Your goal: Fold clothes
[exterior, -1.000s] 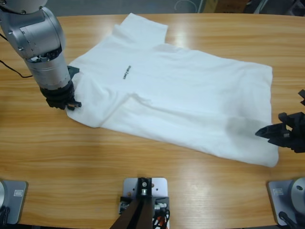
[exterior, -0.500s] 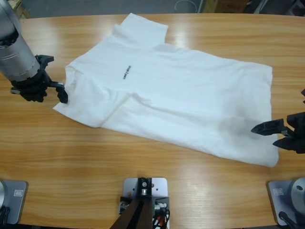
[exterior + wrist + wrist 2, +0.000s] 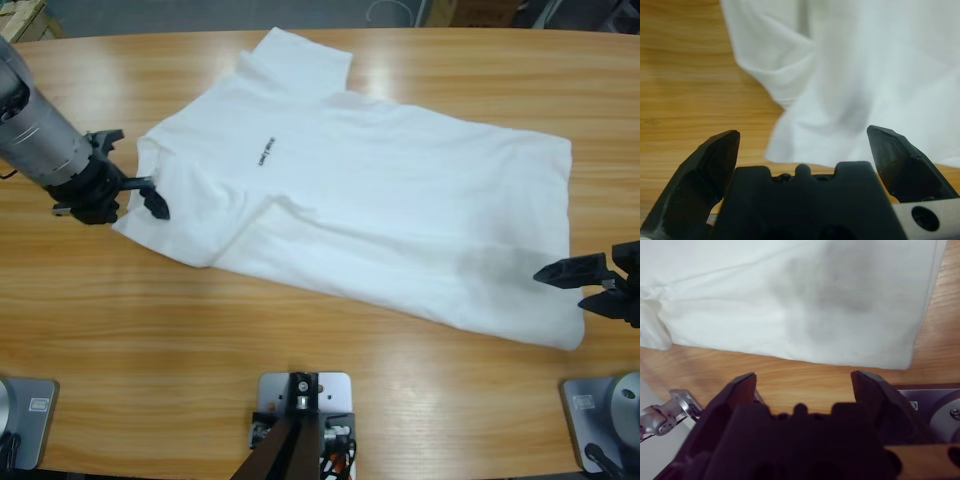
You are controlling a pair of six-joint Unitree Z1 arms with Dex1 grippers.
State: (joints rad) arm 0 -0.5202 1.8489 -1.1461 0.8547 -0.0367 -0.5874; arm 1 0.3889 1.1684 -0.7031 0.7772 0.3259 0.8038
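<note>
The clothes are one white T-shirt (image 3: 380,190) lying flat and slightly rumpled on the wooden table, with a tiny dark logo (image 3: 264,151) on its chest. In the high view my left gripper (image 3: 132,172) is at the shirt's left edge, open, with nothing between its jaws. The left wrist view shows a folded corner of the T-shirt (image 3: 865,60) just beyond the left gripper (image 3: 802,134). My right gripper (image 3: 562,285) is open at the shirt's right hem corner, holding nothing. In the right wrist view the T-shirt (image 3: 790,290) lies ahead of the right gripper (image 3: 804,376), apart from it.
Bare wooden table (image 3: 200,330) runs along the front of the shirt and to its left. A cardboard box corner (image 3: 20,12) shows past the table's far left edge.
The left arm swung out to the left off the shirt's edge, then came back right toward it. The right gripper barely moved. The shirt's front left corner has moved out to the left; the rest has not moved.
</note>
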